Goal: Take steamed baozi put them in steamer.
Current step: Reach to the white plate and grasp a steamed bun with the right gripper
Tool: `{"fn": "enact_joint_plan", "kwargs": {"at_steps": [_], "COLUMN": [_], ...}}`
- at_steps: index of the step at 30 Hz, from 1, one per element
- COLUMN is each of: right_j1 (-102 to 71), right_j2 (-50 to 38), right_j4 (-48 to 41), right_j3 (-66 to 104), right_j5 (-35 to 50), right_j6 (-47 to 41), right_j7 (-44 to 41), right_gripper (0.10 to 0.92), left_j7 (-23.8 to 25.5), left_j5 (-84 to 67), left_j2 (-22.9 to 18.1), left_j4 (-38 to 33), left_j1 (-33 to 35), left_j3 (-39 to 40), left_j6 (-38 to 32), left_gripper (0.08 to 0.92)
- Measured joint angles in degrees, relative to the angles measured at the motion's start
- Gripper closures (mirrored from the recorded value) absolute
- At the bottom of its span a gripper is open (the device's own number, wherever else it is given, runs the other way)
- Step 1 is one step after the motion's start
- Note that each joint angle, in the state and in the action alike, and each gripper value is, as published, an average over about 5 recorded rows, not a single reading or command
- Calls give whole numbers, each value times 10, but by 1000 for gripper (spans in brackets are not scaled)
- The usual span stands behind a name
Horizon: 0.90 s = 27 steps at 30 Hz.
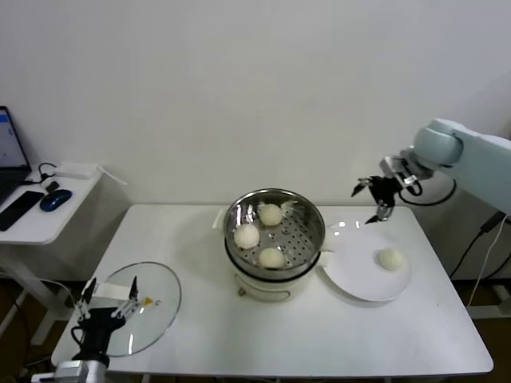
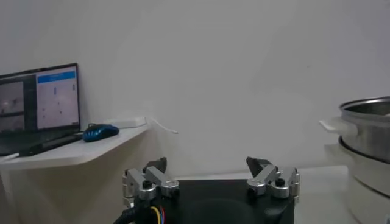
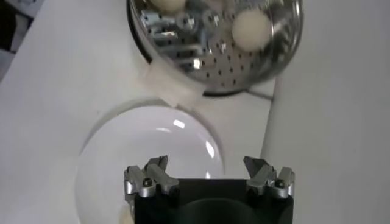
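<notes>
1. A side desk [image 1: 32, 219] stands off the white table's [image 1: 263, 343] nine o'clock edge, carrying a blue mouse [image 1: 54, 199] and part of a laptop [image 1: 9, 152].
2. The left gripper [image 1: 108, 299] is parked at the table's seven o'clock corner, its fingers spread apart and holding nothing, poised over the glass lid [image 1: 148, 307] that lies flat there.
3. At the table's centre sits the steamer [image 1: 274, 231], a shiny perforated pot on a cream base; three steamed baozi rest inside it, at roughly twelve [image 1: 271, 214], eight [image 1: 246, 236] and six o'clock [image 1: 271, 258] on its floor.
4. Just beside the steamer's four o'clock side lies a white plate [image 1: 359, 279], with the fourth baozi [image 1: 390, 258] resting on its right half.
5. The right gripper [image 1: 374, 199] hangs in the air above the plate's twelve o'clock rim, near the back wall, its fingers wide open and empty; its wrist camera looks down on the plate and the steamer's edge [image 3: 213, 55].
</notes>
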Motion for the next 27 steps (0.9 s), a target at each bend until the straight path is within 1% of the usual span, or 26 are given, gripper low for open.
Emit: {"fn": "enact_joint_plan", "kwargs": {"at_steps": [4, 10, 27], "right_j1": [-49, -118, -261], "right_j2": [-14, -16, 37], "right_j4": [-22, -61, -176], "right_j3": [35, 87, 198], "right_j5": [-21, -75, -204], "right_j6": [-18, -24, 3], "right_j7": [1, -3, -5], "right_gripper": [203, 203, 203], "left_j7": [0, 0, 0], "left_j5": [0, 0, -2], "left_j2": [0, 0, 0], "left_j4": [-1, -3, -2], "left_j1": [3, 8, 11], "left_j3": [0, -3, -8], "left_j6": [0, -2, 1], "left_gripper": [177, 177, 177]}}
